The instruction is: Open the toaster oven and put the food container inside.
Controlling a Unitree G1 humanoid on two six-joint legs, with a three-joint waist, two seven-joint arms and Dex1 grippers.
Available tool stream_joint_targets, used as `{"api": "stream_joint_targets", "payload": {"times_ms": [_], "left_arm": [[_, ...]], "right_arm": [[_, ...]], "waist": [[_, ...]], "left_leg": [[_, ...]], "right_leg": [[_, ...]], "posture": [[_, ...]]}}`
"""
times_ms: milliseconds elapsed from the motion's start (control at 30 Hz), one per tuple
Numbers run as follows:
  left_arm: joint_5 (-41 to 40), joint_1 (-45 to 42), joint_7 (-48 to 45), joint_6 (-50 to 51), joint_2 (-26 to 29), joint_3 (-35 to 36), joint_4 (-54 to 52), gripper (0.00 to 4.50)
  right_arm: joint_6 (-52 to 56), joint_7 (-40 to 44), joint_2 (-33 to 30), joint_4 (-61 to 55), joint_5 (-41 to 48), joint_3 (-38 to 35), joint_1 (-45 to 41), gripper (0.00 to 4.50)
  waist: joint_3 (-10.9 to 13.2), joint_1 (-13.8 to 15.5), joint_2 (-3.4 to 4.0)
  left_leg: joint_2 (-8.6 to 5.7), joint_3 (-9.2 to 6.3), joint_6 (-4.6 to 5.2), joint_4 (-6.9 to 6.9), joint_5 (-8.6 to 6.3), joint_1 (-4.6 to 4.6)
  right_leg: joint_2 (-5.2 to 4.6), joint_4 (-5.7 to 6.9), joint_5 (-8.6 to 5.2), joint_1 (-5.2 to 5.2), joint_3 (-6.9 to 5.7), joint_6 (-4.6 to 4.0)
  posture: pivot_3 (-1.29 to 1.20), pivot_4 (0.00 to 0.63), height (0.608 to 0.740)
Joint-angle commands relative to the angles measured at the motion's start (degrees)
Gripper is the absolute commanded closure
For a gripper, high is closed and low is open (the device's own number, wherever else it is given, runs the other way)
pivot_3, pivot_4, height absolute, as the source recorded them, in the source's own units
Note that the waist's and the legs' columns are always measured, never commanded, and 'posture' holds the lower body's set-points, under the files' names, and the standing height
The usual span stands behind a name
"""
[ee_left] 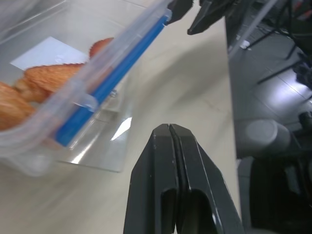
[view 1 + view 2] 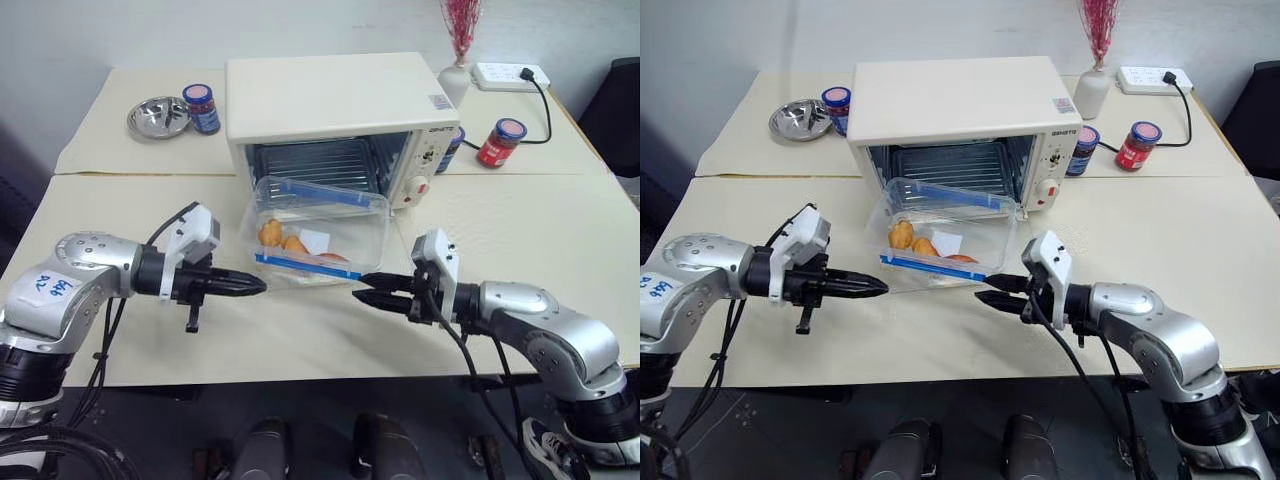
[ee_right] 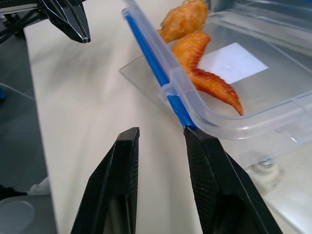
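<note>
left eye view, from the left: the left gripper [image 2: 258, 285] at middle left has its fingers pressed together, empty, tip just beside the food container [image 2: 316, 232]. that box sits at centre on the toaster oven [image 2: 335, 105]'s lowered glass door. the right gripper [image 2: 366, 287], lower right of centre, is narrowly parted, holding nothing.

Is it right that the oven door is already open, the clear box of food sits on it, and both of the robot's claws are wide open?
Not quite. The left gripper is shut, fingers pressed together in the left wrist view. The right gripper is open. The toaster oven is open, with the food container on its door.
</note>
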Motion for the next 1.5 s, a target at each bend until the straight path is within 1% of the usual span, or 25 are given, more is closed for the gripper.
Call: {"api": "stream_joint_targets", "payload": {"times_ms": [33, 200, 333, 500, 767, 867, 967, 1133, 1200, 1300, 1333, 1400, 1500], "left_arm": [[1.3, -2.5, 3.3, -0.8, -2.6, 0.6, 1.5, 4.50], [5.0, -5.2, 9.0, -2.4, -8.0, -0.5, 4.9, 4.50], [7.9, -7.4, 14.4, -3.6, -12.9, -0.5, 7.7, 4.50], [13.0, -12.0, 22.0, -7.0, -18.5, -0.6, 14.0, 4.50], [15.9, -15.8, 31.2, -10.5, -24.3, 2.8, 18.8, 4.50], [16.1, -16.0, 32.4, -11.1, -25.2, 3.5, 18.9, 4.50], [15.3, -15.0, 32.8, -9.9, -24.9, 4.7, 16.9, 4.50], [9.0, -10.2, 29.6, -1.6, -21.8, 7.8, 6.0, 4.50], [4.9, -7.8, 27.8, 2.7, -19.7, 9.7, 1.0, 4.50], [-0.7, -4.3, 24.3, 8.1, -14.4, 13.8, -5.1, 4.50], [-2.3, -3.7, 23.6, 9.4, -13.0, 15.2, -6.2, 4.12], [-5.4, -3.0, 22.4, 11.6, -10.2, 17.8, -7.7, 3.72], [-9.1, -2.7, 20.1, 13.8, -5.8, 21.2, -9.3, 2.86]], "right_arm": [[-2.6, 0.1, 0.9, 1.7, -2.4, -0.8, -2.3, 3.01], [-5.6, -1.3, 4.7, 9.2, -7.6, 0.1, -8.1, 3.01], [-8.7, -3.1, 9.2, 16.1, -12.3, 1.1, -12.7, 3.01], [-16.5, -7.7, 16.3, 29.6, -20.1, 2.0, -20.6, 3.01], [-27.3, -12.4, 22.7, 44.9, -26.5, 0.0, -29.1, 3.01], [-29.3, -12.6, 23.6, 47.6, -27.3, -0.5, -30.2, 3.01], [-28.7, -11.2, 23.2, 45.6, -26.9, -0.7, -29.4, 3.01], [-21.8, -7.6, 19.5, 33.6, -23.8, -2.3, -24.3, 3.01], [-17.6, -6.2, 17.3, 27.2, -21.4, -3.3, -21.4, 3.01], [-10.2, -3.2, 12.3, 16.1, -16.0, -5.8, -16.0, 3.01], [-8.0, -2.6, 10.9, 13.1, -14.4, -6.7, -14.4, 3.06], [-4.1, -1.7, 7.9, 7.9, -11.1, -8.6, -11.2, 3.06], [0.2, -0.9, 3.8, 1.3, -7.4, -11.8, -6.0, 3.06]], "waist": [[0.0, -0.1, 0.00], [0.0, -0.6, 0.00], [0.0, -1.1, 0.00], [0.0, -1.6, 0.00], [0.0, -1.7, 0.00], [0.0, -1.7, 0.00], [0.0, -1.8, 0.01], [0.0, -2.3, 0.01], [0.0, -2.4, 0.01], [0.0, -2.4, 0.03], [0.0, -2.4, 0.03], [0.0, -2.1, 0.03], [0.0, -1.6, 0.03]], "left_leg": [[0.00, 0.00, 0.00, 0.00, 0.00, 0.00], [0.03, 0.03, -0.01, 0.01, 0.02, 0.02], [0.04, 0.08, -0.08, 0.01, 0.07, 0.04], [0.02, 0.07, -0.09, 0.01, 0.10, 0.02], [0.02, -0.02, -0.11, -0.01, 0.11, -0.02], [0.02, -0.04, -0.15, 0.00, 0.14, -0.02], [0.02, -0.04, -0.15, -0.02, 0.14, -0.02], [0.03, -0.14, -0.15, -0.09, 0.13, -0.05], [0.03, -0.25, -0.15, -0.09, 0.13, -0.04], [0.06, -0.33, -0.15, -0.07, 0.13, -0.03], [0.07, -0.37, -0.15, -0.08, 0.13, -0.02], [0.07, -0.47, -0.14, -0.07, 0.13, 0.00], [0.06, -0.44, -0.13, -0.05, 0.12, 0.04]], "right_leg": [[0.00, 0.00, 0.00, 0.00, 0.01, 0.00], [0.02, 0.08, 0.00, -0.02, 0.01, 0.01], [0.03, 0.15, 0.00, -0.01, -0.01, 0.01], [0.03, 0.17, 0.00, -0.03, -0.03, 0.01], [0.02, 0.18, 0.00, -0.05, -0.10, 0.01], [0.02, 0.20, 0.00, -0.04, -0.11, 0.01], [0.01, 0.19, 0.00, -0.05, -0.11, 0.01], [0.00, 0.17, 0.00, -0.07, -0.13, 0.01], [-0.01, 0.18, 0.00, -0.06, -0.12, 0.01], [-0.02, 0.17, 0.00, -0.06, -0.08, 0.01], [-0.02, 0.18, 0.00, -0.07, -0.07, 0.01], [-0.02, 0.17, 0.00, -0.05, -0.06, 0.01], [-0.02, 0.15, 0.00, -0.02, 0.00, 0.01]], "posture": [[0.00, 0.150, 0.740], [0.00, 0.150, 0.740], [0.00, 0.150, 0.740], [0.00, 0.150, 0.740], [0.00, 0.150, 0.740], [0.00, 0.150, 0.740], [0.00, 0.150, 0.740], [0.00, 0.150, 0.740], [0.00, 0.150, 0.740], [0.00, 0.150, 0.740], [0.00, 0.150, 0.740], [0.00, 0.150, 0.740], [0.00, 0.150, 0.740]]}}
